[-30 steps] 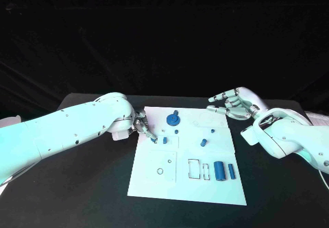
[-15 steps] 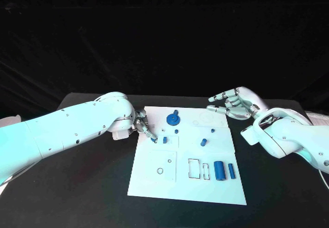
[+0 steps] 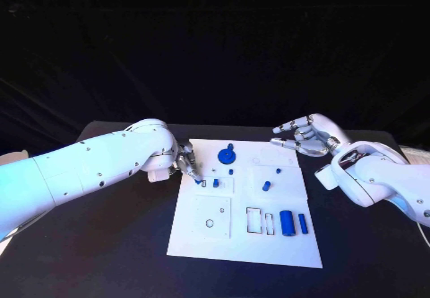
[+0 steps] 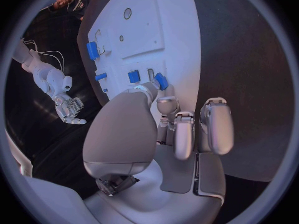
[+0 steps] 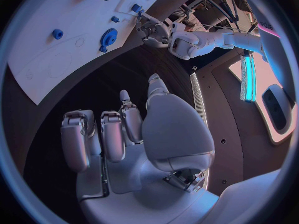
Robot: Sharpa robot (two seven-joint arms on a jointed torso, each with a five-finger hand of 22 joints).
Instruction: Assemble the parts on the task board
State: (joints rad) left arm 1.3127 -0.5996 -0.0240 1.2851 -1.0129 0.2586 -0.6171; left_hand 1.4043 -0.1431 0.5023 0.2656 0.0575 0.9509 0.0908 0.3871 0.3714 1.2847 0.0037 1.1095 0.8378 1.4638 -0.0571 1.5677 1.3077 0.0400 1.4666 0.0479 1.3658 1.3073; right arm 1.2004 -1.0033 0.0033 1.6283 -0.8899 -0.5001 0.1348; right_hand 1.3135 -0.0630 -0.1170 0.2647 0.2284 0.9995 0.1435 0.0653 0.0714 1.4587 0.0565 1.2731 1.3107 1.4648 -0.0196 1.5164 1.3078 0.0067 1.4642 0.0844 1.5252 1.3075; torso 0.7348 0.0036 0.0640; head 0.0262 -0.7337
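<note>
The white task board (image 3: 224, 242) lies in the middle of the black table. My left hand (image 3: 186, 164) reaches over the board's left edge and pinches a small blue part (image 3: 198, 181) at its fingertips, right beside a narrow slot (image 3: 205, 183) and another small blue piece (image 3: 216, 182). The left wrist view shows the pinched part (image 4: 161, 80) between the fingers (image 4: 167, 104), low over the board (image 4: 156, 25). My right hand (image 3: 304, 138) hovers off the board's far right corner, fingers apart and holding nothing. A blue gear (image 3: 227, 154) sits at the board's far end.
Two blue cylinders (image 3: 287, 223) (image 3: 303, 223) lie at the board's near right, beside rectangular slots (image 3: 255, 220). Small blue pieces (image 3: 266, 185) (image 3: 278, 169) (image 3: 231, 171) are spread across the middle. Bare black table surrounds the board.
</note>
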